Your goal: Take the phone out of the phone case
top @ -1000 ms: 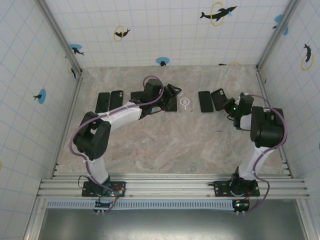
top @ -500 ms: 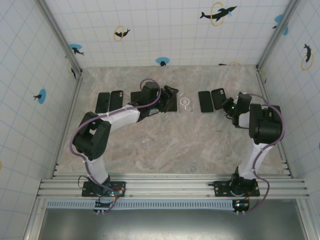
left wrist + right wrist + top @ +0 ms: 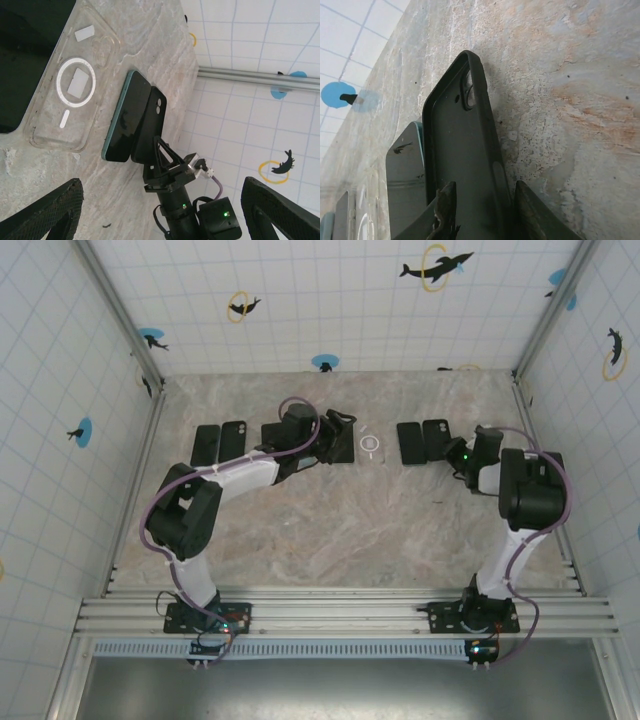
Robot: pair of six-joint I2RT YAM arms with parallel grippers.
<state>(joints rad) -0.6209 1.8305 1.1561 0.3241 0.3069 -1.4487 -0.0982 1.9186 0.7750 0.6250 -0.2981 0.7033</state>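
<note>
Right pincer (image 3: 485, 186) has parted narrowly astride the empty black case (image 3: 462, 150), laid beside the phone (image 3: 405, 180); left pincer (image 3: 340, 435) hangs wide. Release step: next, retreat without dragging it.

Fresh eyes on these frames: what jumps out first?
The empty black case lies right of centre on the marble table, with the right claw open astride one wall and the bare phone flat beside it. Near the middle, a clear case with a white ring sits just off the wide-open left claw.
</note>
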